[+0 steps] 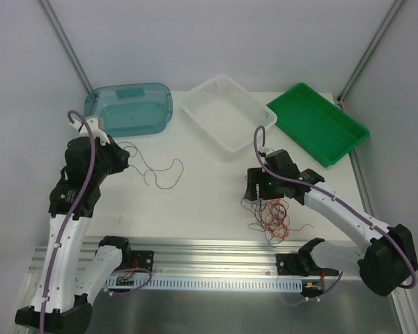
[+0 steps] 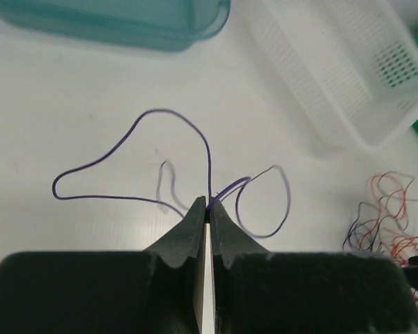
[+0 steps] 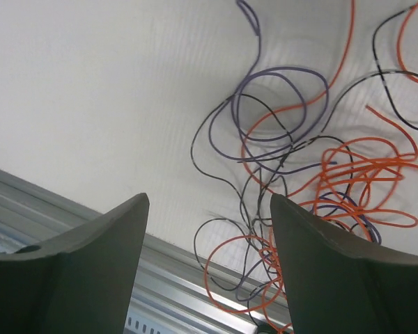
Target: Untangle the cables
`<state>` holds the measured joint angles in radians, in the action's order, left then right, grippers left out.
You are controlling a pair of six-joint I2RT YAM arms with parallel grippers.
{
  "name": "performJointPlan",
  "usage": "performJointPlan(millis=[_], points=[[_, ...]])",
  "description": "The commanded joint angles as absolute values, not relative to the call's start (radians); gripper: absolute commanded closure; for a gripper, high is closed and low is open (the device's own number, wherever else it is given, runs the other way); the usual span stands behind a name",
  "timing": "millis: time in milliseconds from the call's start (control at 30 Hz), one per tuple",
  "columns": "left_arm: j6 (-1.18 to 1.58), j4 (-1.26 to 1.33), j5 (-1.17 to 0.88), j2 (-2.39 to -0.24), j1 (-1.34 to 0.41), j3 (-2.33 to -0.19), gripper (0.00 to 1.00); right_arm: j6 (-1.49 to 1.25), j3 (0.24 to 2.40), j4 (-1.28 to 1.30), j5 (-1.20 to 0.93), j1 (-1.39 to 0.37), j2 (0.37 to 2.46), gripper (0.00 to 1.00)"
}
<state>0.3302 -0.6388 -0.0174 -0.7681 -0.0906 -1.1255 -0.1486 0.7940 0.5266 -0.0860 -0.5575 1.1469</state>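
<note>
Got a thin purple wire pinched tight in the left jaws, clenched right at the tips with basically no gap. Can see it curling out ahead of them in a couple of loose loops over the white worktop, partly lifted (going by the grey shadows under it), and well apart from the other wires.

Over on the right, looking at a messy tangle of orange, black and purple wires lying near the front edge of the worktop, just beside the ribbed aluminium rail. Found the right jaws spread wide and released, gripping nothing, hovering right at that tangle. Can't tell whether they touch any strand.

Along the far side, spotted a translucent teal plastic tub, a white perforated plastic basket and a flat green plastic tray, lined up left to right.
</note>
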Motion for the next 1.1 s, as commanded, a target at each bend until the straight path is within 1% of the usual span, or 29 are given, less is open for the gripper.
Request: performJointPlan(millis=[0, 133, 233, 267, 333, 400, 500, 567, 600, 667, 700, 733, 833, 933, 1000, 1067], points=[[0.426, -0.566, -0.012, -0.755, -0.089, -0.938, 1.0, -0.13, 0.854, 0.492, -0.071, -0.633, 1.146, 0.25], [0.517, -0.463, -0.027, -0.767, -0.089, -0.757, 1.0, -0.127, 0.854, 0.479, -0.058, -0.684, 1.146, 0.25], [0.555, -0.388, -0.066, -0.814, -0.089, -0.678, 1.0, -0.126, 0.845, 0.466, -0.066, -0.707, 1.15, 0.24], [0.569, -0.371, -0.069, -0.827, -0.089, -0.664, 0.97, -0.124, 0.844, 0.466, -0.064, -0.713, 1.154, 0.24], [0.577, -0.316, -0.103, -0.856, -0.089, -0.631, 0.96, -0.121, 0.841, 0.466, -0.058, -0.729, 1.155, 0.25], [0.581, -0.279, -0.142, -0.876, -0.089, -0.617, 0.87, -0.12, 0.839, 0.465, -0.055, -0.738, 1.155, 0.24], [0.591, -0.238, -0.213, -0.879, -0.09, -0.597, 0.62, -0.118, 0.831, 0.462, -0.055, -0.744, 1.154, 0.24], [0.601, -0.219, -0.258, -0.868, -0.092, -0.584, 0.54, -0.115, 0.828, 0.454, -0.058, -0.746, 1.151, 0.24], [0.607, -0.215, -0.271, -0.864, -0.092, -0.572, 0.4, -0.115, 0.828, 0.453, -0.061, -0.746, 1.152, 0.24], [0.632, -0.206, -0.269, -0.842, -0.1, -0.558, 0.26, -0.112, 0.827, 0.449, -0.066, -0.749, 1.152, 0.24], [0.641, -0.204, -0.255, -0.838, -0.104, -0.545, 0.16, -0.112, 0.824, 0.446, -0.064, -0.75, 1.152, 0.24], [0.658, -0.204, -0.239, -0.835, -0.107, -0.537, 0.12, -0.11, 0.824, 0.442, -0.067, -0.747, 1.155, 0.24], [0.696, -0.204, -0.166, -0.842, -0.124, -0.512, 0.07, -0.109, 0.824, 0.434, -0.075, -0.75, 1.16, 0.24], [0.73, -0.206, -0.063, -0.876, -0.176, -0.5, 0.05, -0.11, 0.821, 0.426, -0.086, -0.752, 1.158, 0.24], [0.741, -0.206, 0.027, -0.931, -0.213, -0.515, 0.04, -0.112, 0.821, 0.423, -0.09, -0.756, 1.155, 0.24], [0.75, -0.206, 0.092, -1.001, -0.285, -0.547, 0.04, -0.112, 0.818, 0.42, -0.097, -0.758, 1.154, 0.24]])
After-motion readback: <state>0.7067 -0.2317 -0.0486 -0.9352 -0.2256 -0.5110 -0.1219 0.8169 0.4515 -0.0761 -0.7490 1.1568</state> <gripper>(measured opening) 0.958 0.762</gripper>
